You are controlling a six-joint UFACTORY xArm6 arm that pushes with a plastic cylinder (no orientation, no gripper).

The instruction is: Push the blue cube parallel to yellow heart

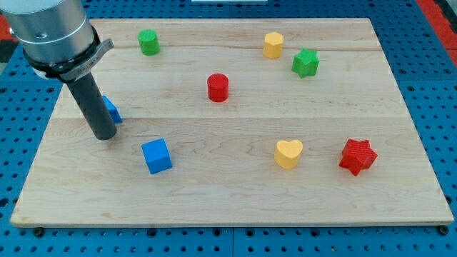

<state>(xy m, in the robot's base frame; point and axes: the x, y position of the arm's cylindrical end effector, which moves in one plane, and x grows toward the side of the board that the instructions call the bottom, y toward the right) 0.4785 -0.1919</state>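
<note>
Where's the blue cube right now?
The blue cube sits low on the view's left, right of and slightly below my tip, level with the yellow heart far to its right.

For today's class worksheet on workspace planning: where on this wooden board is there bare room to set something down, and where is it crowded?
Bare: the strip between the blue cube and yellow heart, and the bottom edge below them. Also the middle, right of the red cylinder. Crowded: the left, where my tip hides a second blue block.
</note>
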